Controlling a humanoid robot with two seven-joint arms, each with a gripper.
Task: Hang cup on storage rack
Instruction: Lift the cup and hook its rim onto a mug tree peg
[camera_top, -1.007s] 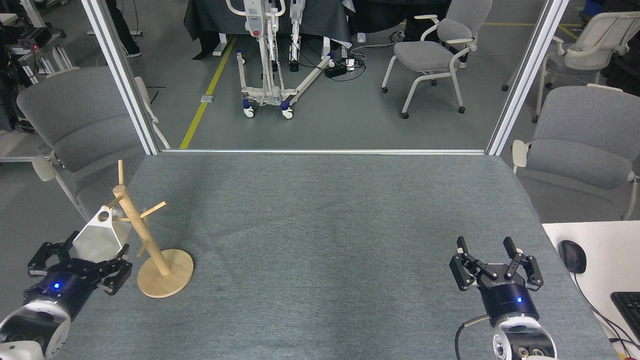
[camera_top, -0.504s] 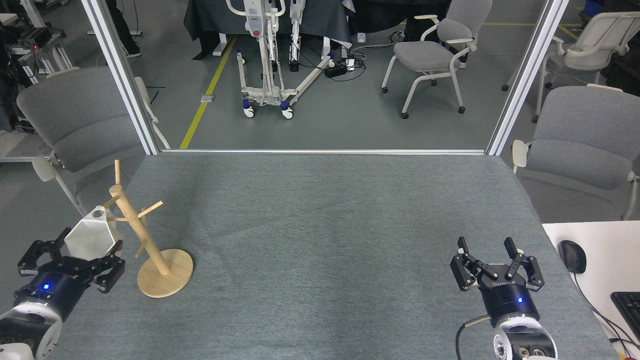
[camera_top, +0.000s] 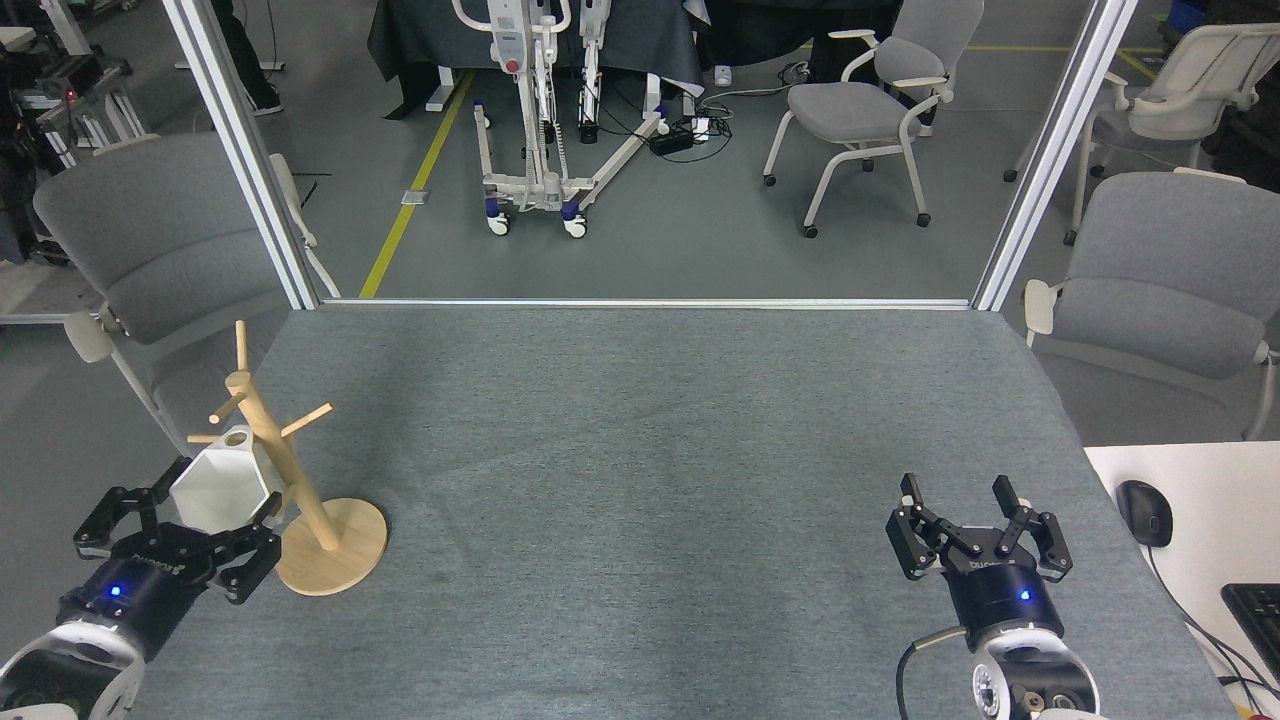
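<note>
You had one white cup (camera_top: 222, 488) and one wooden storage rack (camera_top: 296, 497) on the one grey table (camera_top: 650, 480), with two grippers, left (camera_top: 178, 528) and right (camera_top: 972, 522). Around it stood four grey chairs (camera_top: 872, 95), and at the right one mouse (camera_top: 1143, 512) and one keyboard (camera_top: 1258, 606).

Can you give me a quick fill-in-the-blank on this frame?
1. The small white faceted cup sits between the fingers of the ____ gripper.
2. The light wooden mug tree stands on a ____ flat base.
3. The right gripper holds ____.
4. The handle tab's hole is close to a ____.

Missing: left; round; nothing; peg
</note>
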